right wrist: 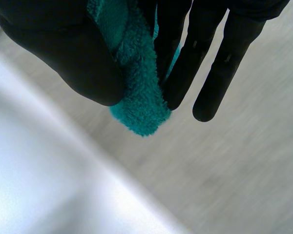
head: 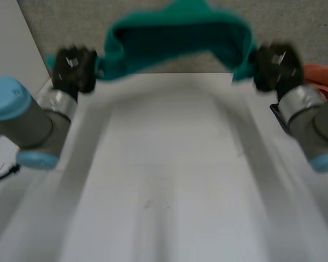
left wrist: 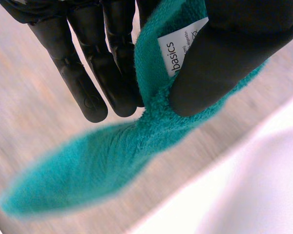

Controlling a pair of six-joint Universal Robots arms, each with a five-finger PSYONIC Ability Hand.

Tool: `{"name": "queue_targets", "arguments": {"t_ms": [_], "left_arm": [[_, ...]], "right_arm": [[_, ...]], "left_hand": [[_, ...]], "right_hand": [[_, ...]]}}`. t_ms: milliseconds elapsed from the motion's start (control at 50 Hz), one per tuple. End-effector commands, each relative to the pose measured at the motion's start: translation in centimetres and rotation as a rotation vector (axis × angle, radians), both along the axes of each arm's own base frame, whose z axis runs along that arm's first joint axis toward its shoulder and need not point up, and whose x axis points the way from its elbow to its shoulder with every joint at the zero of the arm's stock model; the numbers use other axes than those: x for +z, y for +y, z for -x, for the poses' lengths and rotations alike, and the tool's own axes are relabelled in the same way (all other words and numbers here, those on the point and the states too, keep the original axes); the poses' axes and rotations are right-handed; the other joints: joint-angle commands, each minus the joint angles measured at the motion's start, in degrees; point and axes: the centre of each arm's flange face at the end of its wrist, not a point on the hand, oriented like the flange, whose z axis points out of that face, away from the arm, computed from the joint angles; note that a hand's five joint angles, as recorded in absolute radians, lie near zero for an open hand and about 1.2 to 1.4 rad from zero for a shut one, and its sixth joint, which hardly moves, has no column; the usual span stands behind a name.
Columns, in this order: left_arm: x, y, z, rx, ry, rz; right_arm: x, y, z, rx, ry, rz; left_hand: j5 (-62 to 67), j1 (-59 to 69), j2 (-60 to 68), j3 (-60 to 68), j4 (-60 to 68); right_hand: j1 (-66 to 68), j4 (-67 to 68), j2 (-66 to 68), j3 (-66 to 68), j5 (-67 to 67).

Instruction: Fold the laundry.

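A teal towel [head: 177, 38] hangs stretched between my two hands, lifted above the far edge of the white table [head: 164, 174]. My left hand [head: 74, 68] grips it in from one corner; in the left wrist view the thumb [left wrist: 234, 53] presses the teal cloth [left wrist: 151, 126] and its white label [left wrist: 178, 46] against the fingers [left wrist: 88, 73]. My right hand [head: 276, 65] pinches the other corner; in the right wrist view the thumb [right wrist: 73, 53] clamps the cloth's tip [right wrist: 139, 97] against the fingers [right wrist: 200, 53]. The towel's middle billows up higher than my hands.
An orange cloth [head: 322, 73] lies at the far right beside the right arm. A grey wall [head: 71, 22] runs behind the table. A pale wall or panel stands at the far left.
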Motion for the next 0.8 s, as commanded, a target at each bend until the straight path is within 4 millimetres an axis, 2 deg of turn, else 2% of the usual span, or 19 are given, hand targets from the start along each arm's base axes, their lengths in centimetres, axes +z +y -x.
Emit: {"name": "queue_targets", "arguments": {"t_ms": [20,40,140,280,360,480,560,720,800], "left_arm": [[-7.6,3.1,-0.3,-0.016,-0.1,-0.25],[-8.6,4.0,-0.4,-0.021,-0.125,-0.3],[-10.0,6.3,-1.1,-0.024,-0.199,-0.408],[-8.1,8.0,-1.5,-0.027,-0.225,-0.433],[-7.1,8.4,-1.4,-0.034,-0.215,-0.427],[-7.0,8.4,-1.2,-0.041,-0.213,-0.425],[-7.2,8.7,-0.7,-0.058,-0.217,-0.428],[-8.2,11.3,1.6,-0.148,-0.251,-0.44],[-8.5,11.4,2.0,-0.159,-0.26,-0.434]], "right_arm": [[-8.1,2.4,0.8,0.016,0.127,-0.299],[-8.3,2.6,0.9,0.015,0.14,-0.304],[-9.0,2.7,2.3,-0.014,0.227,-0.302],[-8.9,3.4,2.9,-0.024,0.28,-0.291],[-8.9,3.8,3.3,-0.029,0.281,-0.304],[-9.1,4.2,3.3,-0.021,0.285,-0.313],[-9.1,4.2,3.3,-0.021,0.285,-0.313],[-9.2,4.3,3.4,-0.024,0.286,-0.317],[-9.2,4.3,3.4,-0.022,0.286,-0.317]], "left_hand": [[12.8,13.95,10.18,10.46,10.02],[8.79,9.95,6.17,6.46,6.02],[-2.5,-1.34,-5.12,-4.83,-5.27],[-21.34,-20.19,-23.96,-23.68,-24.12],[-22.2,-21.04,-24.82,-24.54,-24.97],[-22.03,-20.87,-24.65,-24.37,-24.81],[-22.2,-21.04,-24.82,-24.54,-24.97],[-29.76,-28.6,-32.38,-32.1,-32.54],[-29.94,-28.78,-32.56,-32.27,-32.71]], "right_hand": [[15.6,11.21,12.55,11.52,12.63],[15.6,11.21,12.55,11.52,12.63],[15.6,11.21,12.55,11.52,12.63],[15.6,11.21,12.55,11.52,12.63],[15.6,11.21,12.55,11.52,12.63],[15.6,11.21,12.55,11.52,12.63],[15.6,11.21,12.55,11.52,12.63],[15.6,11.21,12.55,11.52,12.63],[15.6,11.21,12.55,11.52,12.63]]}}
